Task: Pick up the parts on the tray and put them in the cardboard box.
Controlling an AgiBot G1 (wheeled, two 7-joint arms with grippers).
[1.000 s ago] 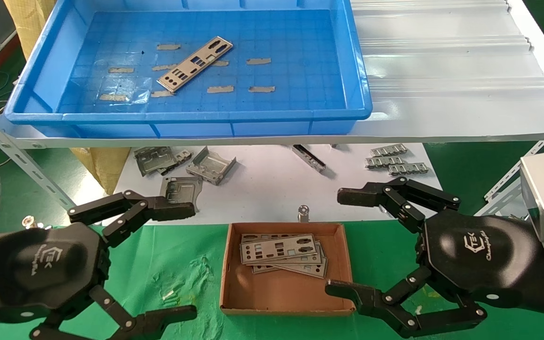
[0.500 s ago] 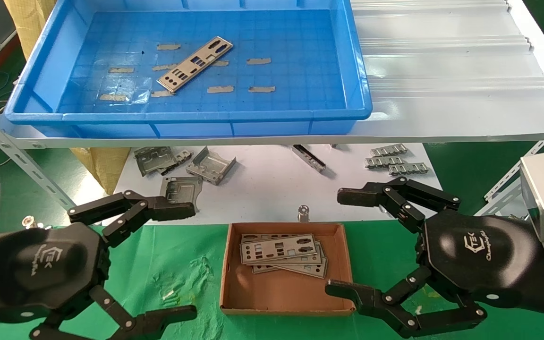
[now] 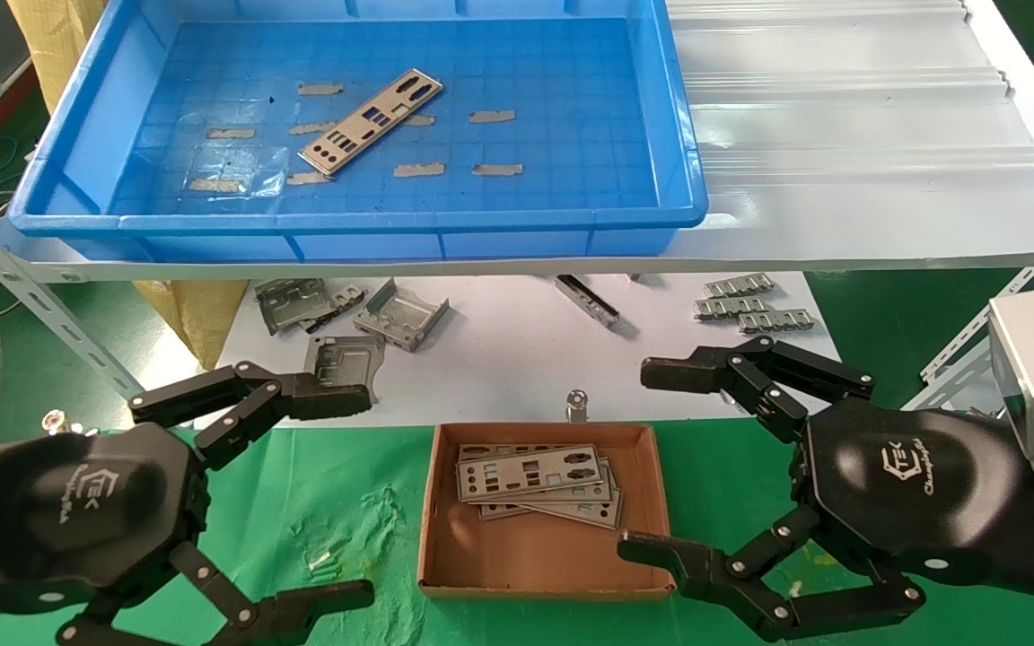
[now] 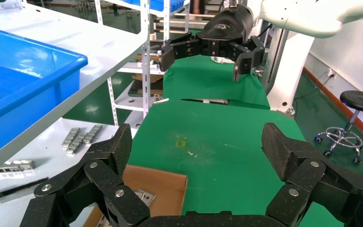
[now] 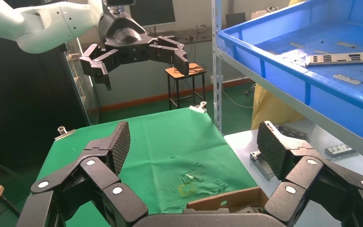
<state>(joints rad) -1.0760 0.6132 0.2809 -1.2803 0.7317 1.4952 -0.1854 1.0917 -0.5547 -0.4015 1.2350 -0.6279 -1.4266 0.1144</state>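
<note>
One silver-grey punched part lies slantwise on the floor of the blue tray on the upper shelf. Below, the small cardboard box on the green cloth holds a stack of several parts. My left gripper hangs open to the left of the box, with nothing between its fingers. On the box's right my right gripper is open too and holds nothing. Each wrist view also shows the other arm's gripper farther off.
Bent grey brackets and small metal strips lie on the white sheet under the shelf, behind the box. Tan tape strips dot the tray floor. The shelf's front edge overhangs the brackets; slotted uprights stand at both sides.
</note>
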